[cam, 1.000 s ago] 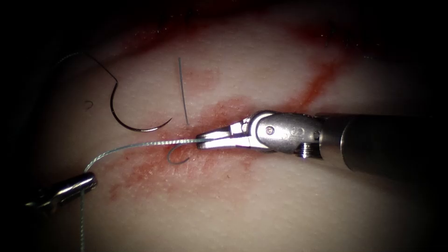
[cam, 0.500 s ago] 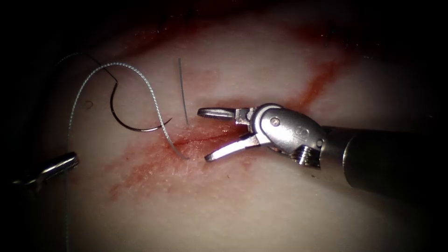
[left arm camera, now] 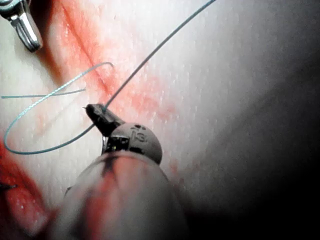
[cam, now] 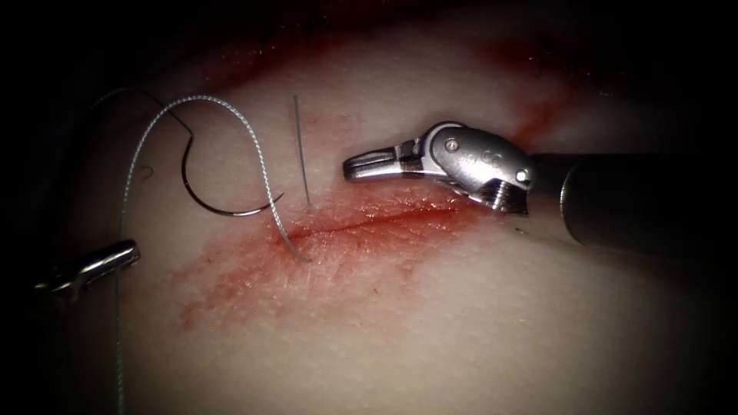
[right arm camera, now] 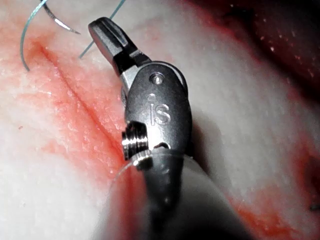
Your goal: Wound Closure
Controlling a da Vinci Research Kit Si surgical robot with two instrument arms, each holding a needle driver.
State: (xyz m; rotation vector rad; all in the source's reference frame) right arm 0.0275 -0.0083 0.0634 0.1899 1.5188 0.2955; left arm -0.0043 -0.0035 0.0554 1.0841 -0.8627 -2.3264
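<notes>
The right tool [cam: 355, 166] sits just above the cut [cam: 369, 221], jaws closed together on nothing. The left tool [cam: 115, 257] at the left edge grips the thread [cam: 165, 111] – its jaws clamped on the strand, which arcs up and over, then comes down to enter the tissue [cam: 430, 323] at the cut's left end. The needle [cam: 211, 206] lies free on the tissue up left of the cut, held by neither tool, beside a straight cut end of thread [cam: 301, 150] – red fluid [cam: 254, 277] stains around the cut
</notes>
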